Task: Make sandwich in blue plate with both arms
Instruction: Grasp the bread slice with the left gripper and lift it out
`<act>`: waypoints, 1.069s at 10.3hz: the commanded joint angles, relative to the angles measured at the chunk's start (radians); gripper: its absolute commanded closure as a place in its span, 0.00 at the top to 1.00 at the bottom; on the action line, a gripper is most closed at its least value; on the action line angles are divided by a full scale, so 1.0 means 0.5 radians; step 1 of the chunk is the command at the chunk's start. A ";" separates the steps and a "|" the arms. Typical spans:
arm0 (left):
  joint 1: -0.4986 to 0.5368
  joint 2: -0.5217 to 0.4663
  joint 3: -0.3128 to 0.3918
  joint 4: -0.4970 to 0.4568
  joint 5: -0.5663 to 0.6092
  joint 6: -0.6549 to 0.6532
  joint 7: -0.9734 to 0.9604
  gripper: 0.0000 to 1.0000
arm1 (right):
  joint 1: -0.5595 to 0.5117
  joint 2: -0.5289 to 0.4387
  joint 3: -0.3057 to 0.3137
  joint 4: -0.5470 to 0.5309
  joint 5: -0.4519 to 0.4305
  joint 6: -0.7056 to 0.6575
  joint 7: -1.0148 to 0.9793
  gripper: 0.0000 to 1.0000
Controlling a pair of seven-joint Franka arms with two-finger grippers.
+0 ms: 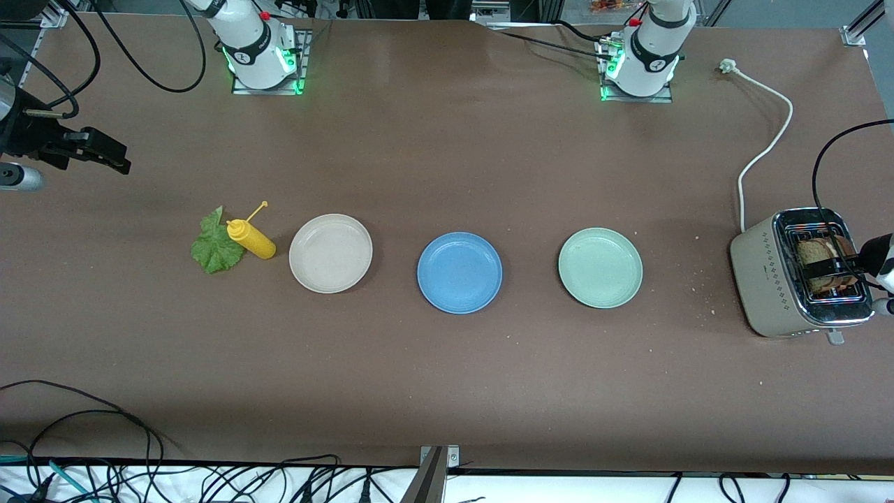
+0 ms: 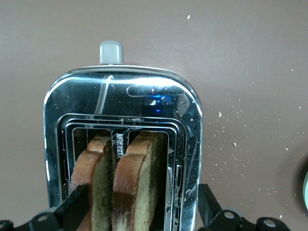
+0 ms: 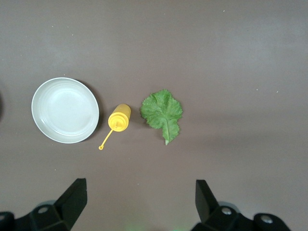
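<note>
Blue plate [image 1: 459, 272] bare at table [image 1: 447, 384] centre, between beige plate [image 1: 330, 253] and pale green plate [image 1: 600, 267].

Two bread slices [image 2: 118, 185] stand upright in toaster [image 1: 796, 274] slots at the left arm's end. Left pincer [image 2: 139, 211] over the toaster, fingers wide, straddling both slices, not gripping.

Lettuce leaf [image 1: 216, 244] flat at the right arm's end, just beside the yellow squeeze bottle [image 1: 251, 239] lying at its 3 o'clock in front view. Right pincer [image 3: 139, 204] aloft over bare table near the leaf, fingers wide, empty.
</note>
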 commanded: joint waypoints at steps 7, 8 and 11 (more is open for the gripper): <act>-0.027 0.030 -0.031 0.041 0.070 -0.021 0.010 0.00 | 0.000 -0.004 0.003 0.031 0.007 -0.039 0.002 1.00; -0.030 0.030 -0.031 0.041 0.070 -0.021 0.010 0.00 | -0.003 -0.004 0.003 0.031 0.007 -0.039 0.002 1.00; -0.021 -0.013 -0.035 0.057 0.070 -0.100 0.025 0.00 | -0.003 -0.004 0.003 0.031 0.007 -0.039 0.002 1.00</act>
